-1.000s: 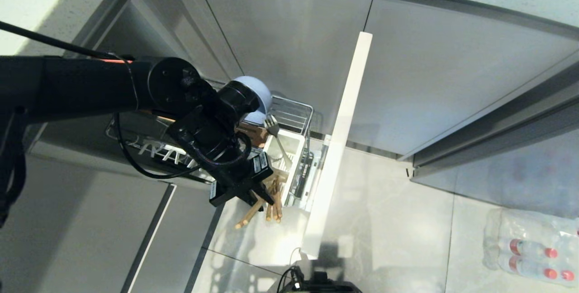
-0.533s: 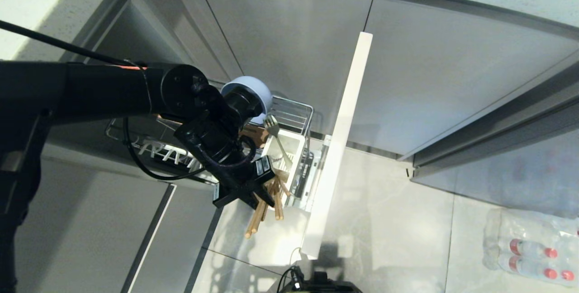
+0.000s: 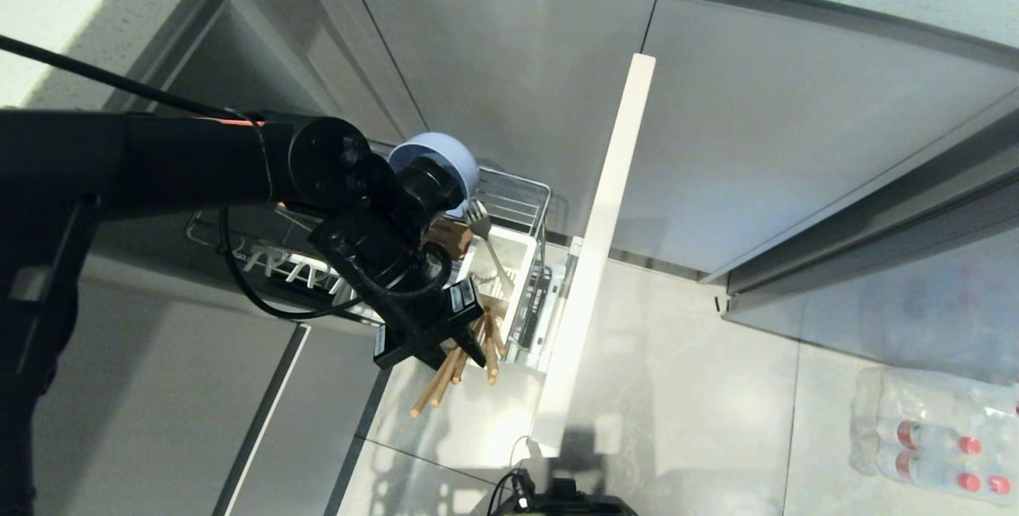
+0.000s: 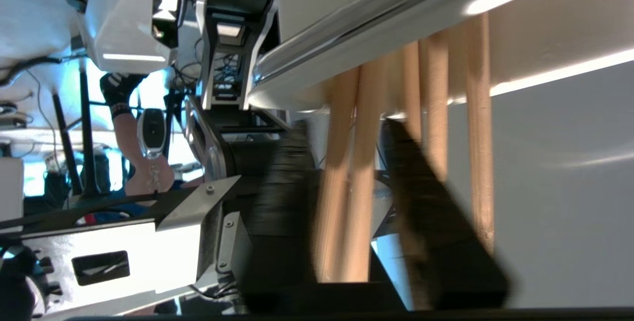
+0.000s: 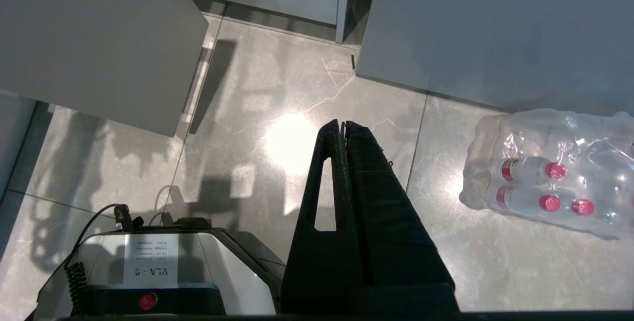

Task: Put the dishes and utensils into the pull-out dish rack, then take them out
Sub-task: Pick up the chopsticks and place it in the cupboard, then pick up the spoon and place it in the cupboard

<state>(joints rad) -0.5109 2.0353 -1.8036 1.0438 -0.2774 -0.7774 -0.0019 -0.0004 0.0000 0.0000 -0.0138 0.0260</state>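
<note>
1. head view: the left gripper (image 3: 446, 341) sits at the near end of the pull-out dish rack (image 3: 521, 205), its black fingers parted a little around a bundle of chopsticks (image 3: 446, 377) that stick out of the white utensil cup (image 3: 509, 257) toward the floor. some sticks fan apart at their free ends. whether the fingers press on the sticks cannot be told from here. a fork (image 3: 482, 225) stands in the same cup, tines up. the blue bowl (image 3: 442, 158) rests in the rack just behind the arm's wrist. white plate prongs (image 3: 275, 265) show under the arm. the narrow pale cabinet front (image 3: 597, 253) stands at the rack's right. a shrink-wrapped pack of bottles (image 3: 931, 428) with red caps lies on the floor tiles, well apart. no writing can be read here.

2. left wrist view: two chopsticks (image 4: 346, 187) run between the dark fingers (image 4: 436, 222), with a visible gap on one side, so the claw is narrow but not clamped. more sticks lie outside the fingers, against the cup's pale wall and a chrome rail.

3. right wrist view: the right gripper (image 5: 343, 128) hangs over the floor, fingertips pressed together and empty. below it the robot's base (image 5: 148, 266) carries a white label reading "vla - 8", seen upside down, and a red button. the bottle pack (image 5: 550, 172) lies nearby.
</note>
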